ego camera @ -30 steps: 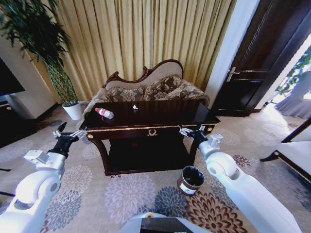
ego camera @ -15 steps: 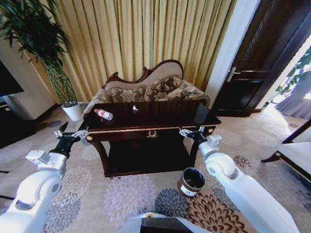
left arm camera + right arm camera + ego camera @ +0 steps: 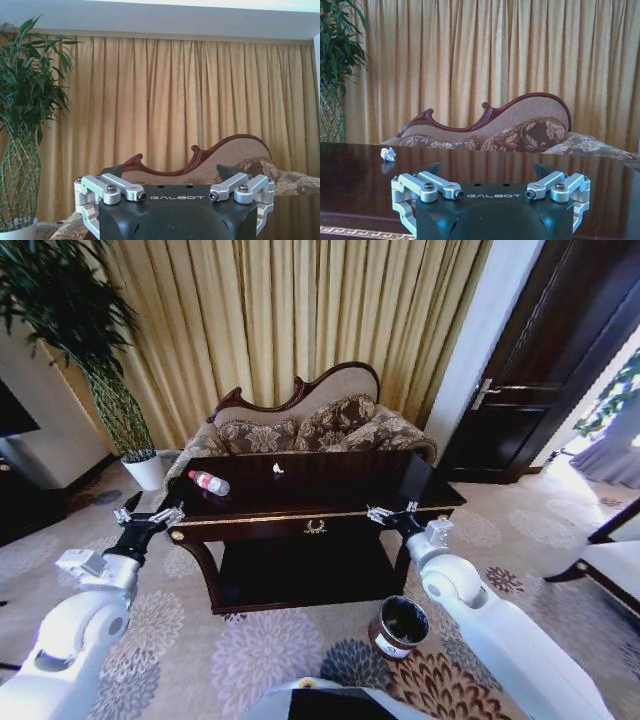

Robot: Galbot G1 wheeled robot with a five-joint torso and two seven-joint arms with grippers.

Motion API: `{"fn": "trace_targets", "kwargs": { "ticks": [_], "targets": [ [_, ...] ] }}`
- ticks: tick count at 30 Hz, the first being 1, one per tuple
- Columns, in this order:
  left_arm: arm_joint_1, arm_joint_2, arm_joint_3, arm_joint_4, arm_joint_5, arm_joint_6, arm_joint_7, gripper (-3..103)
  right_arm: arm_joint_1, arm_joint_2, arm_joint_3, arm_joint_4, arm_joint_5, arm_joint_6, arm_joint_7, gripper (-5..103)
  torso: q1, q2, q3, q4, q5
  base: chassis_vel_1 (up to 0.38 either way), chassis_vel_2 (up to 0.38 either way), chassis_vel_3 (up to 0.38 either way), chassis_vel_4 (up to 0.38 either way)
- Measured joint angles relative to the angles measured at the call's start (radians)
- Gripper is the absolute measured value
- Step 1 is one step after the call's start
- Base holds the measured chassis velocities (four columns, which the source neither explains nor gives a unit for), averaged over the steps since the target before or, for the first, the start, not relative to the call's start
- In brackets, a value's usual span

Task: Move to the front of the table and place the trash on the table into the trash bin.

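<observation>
Dark glossy wood with gold trim fills the middle of your head view: the large rectangular counter (image 3: 330, 495) stands straight ahead at twelve o'clock, its gold emblem facing you. On its top, toward eleven o'clock, you see the clear plastic bottle with a red label and cap (image 3: 210, 482) lying on its side near the left end. A small white crumpled scrap (image 3: 277, 468) rests farther back near the middle; the right wrist view shows the same scrap (image 3: 388, 154) sitting alone on the polished surface.

Your left pincer (image 3: 148, 519) hangs at about ten o'clock, just off the counter's left front corner, with its fingers spread apart and gripping nothing; the left wrist view shows the left pincer (image 3: 176, 196) released too. Your right pincer (image 3: 392, 514) hangs at about one o'clock, close to the counter's right front edge, likewise spread wide and empty, as the right wrist view confirms (image 3: 493, 193).

Down on the floral carpet at about one o'clock, beside your right arm, stands the small round dark brown bin with a white label (image 3: 398, 626), upright and near the counter's right front leg.
</observation>
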Motion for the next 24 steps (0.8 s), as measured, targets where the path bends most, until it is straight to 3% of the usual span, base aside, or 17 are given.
{"fn": "trace_targets", "kwargs": {
  "ticks": [24],
  "targets": [
    [-0.002, 0.000, 0.005, -0.002, 0.003, 0.001, -0.002, 100, -0.002, 0.004, -0.004, -0.005, -0.009, 0.005, -0.015, 100, 0.000, 0.000, 0.000, 0.0000, 0.0000, -0.092, 0.086, 0.085, -0.086]
  ]
}}
